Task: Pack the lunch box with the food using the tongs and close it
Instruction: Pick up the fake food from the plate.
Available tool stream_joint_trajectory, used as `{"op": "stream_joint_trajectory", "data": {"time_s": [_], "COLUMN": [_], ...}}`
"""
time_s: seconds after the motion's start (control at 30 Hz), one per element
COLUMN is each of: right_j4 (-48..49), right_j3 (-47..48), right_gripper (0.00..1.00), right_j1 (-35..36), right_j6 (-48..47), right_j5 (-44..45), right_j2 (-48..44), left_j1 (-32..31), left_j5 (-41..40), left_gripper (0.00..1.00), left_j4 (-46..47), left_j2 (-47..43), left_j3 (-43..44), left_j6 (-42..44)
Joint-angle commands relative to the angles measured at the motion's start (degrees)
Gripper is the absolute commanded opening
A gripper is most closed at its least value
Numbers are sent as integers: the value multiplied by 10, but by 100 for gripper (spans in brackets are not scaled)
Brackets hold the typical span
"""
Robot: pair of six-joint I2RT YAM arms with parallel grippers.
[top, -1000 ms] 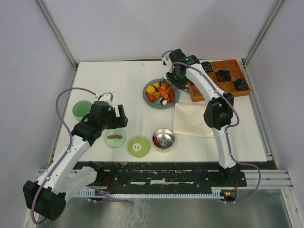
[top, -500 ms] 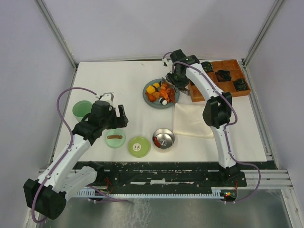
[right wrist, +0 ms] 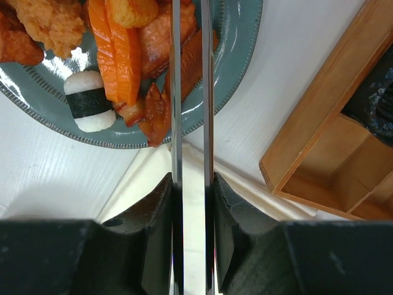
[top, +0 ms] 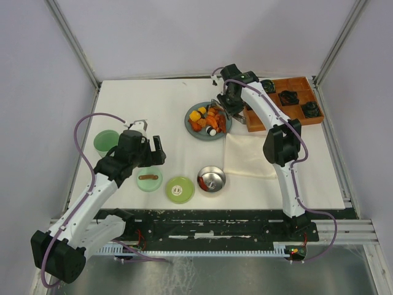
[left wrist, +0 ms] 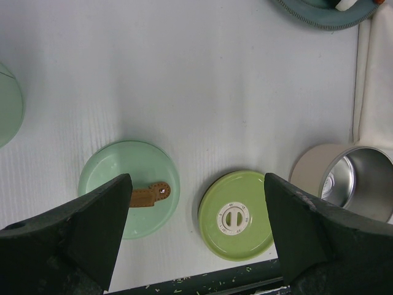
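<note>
Over the grey-blue plate (right wrist: 245, 37): right gripper (right wrist: 191, 184) clamps one pair of thin silver tongs (right wrist: 176, 92), blades near-parallel, above orange and red-brown food (right wrist: 116, 55), one black-banded roll (right wrist: 87, 101); left gripper (left wrist: 196, 184) wide above mint lid (left wrist: 123, 178), lime lid (left wrist: 236, 215)

A white worktop (top: 156, 114) fills the middle of the top view, matte and evenly lit, with only soft, short shadows. Seen close from the left wrist, its surface carries a faint ribbed texture. Pale lavender-grey walls (top: 202, 37) close it in at the back and on both sides (flat, plain panels). Slanted aluminium posts (top: 72, 42) rise from the far corners. Along the near edge runs a scuffed black base strip (top: 202, 226), then a white slotted rail (top: 202, 251), then a dull grey metal sheet (top: 202, 276).
</note>
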Motion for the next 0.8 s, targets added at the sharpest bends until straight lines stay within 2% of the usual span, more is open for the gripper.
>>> {"op": "stream_joint_trajectory", "data": {"time_s": [0.0,0.37,0.77], "right_j4": [4,22,51], "right_j3": [-12,-55,-106], "right_gripper": [30,29,29], "right_j1": [-2,-10,-37], "right_j6": [9,46,110], "right_j5": [-9,1,-39], "right_j2": [-60,-82,-96], "left_j1": [2,2,2], "left_j5": [6,4,3], "left_gripper": [94,94,94], "left_j4": [20,19,18], "left_j2": [0,-4,0], "left_j3": [13,13,12], "left_j6": [17,16,16]}}
